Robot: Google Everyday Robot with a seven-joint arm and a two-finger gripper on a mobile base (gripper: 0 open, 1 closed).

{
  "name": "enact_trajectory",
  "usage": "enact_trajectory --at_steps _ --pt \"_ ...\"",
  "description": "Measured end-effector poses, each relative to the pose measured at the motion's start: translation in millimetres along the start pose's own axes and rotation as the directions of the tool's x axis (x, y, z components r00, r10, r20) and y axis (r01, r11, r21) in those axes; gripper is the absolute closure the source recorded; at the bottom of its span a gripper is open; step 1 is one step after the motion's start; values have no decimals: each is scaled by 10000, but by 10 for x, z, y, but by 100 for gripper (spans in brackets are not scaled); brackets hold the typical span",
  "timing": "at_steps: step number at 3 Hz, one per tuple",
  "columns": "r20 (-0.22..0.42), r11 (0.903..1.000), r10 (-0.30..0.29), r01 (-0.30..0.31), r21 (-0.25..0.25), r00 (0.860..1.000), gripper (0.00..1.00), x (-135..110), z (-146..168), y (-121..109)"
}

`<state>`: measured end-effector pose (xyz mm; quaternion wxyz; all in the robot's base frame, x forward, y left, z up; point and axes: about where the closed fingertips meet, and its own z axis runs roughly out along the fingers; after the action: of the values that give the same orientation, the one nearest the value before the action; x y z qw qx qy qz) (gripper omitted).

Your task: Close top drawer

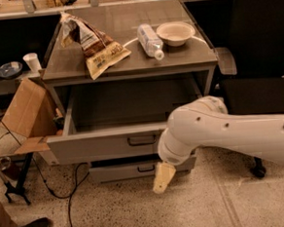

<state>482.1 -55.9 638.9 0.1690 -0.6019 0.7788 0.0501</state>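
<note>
Top drawer [105,146] part-open under counter [143,62] | your gripper [163,176] hangs just below its front panel, right of handle [141,140] | jaws: you cannot tell

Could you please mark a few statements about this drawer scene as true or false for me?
1. The top drawer is fully shut. False: it stands part open, its front out ahead of the cabinet top.
2. A bowl sits beside a lying bottle on the cabinet top. True.
3. The claw grips the drawer's handle. False: it hangs below the drawer front, right of the handle, before a lower drawer.
4. A snack bag lies on the cabinet top's left part. True.
5. The cardboard box stands right of the top drawer. False: it is on the left.
</note>
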Motion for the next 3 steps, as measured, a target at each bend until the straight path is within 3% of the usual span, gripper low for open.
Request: enact_trajectory --at_steps 1,2,3 --pt "-177 9975 -546 553 434 9984 0 -293 76 -203" --pt "-458 9952 -766 792 582 9960 9 -462 144 -328" --pt "-705 9950 -722 767 638 9949 24 -513 182 -416"
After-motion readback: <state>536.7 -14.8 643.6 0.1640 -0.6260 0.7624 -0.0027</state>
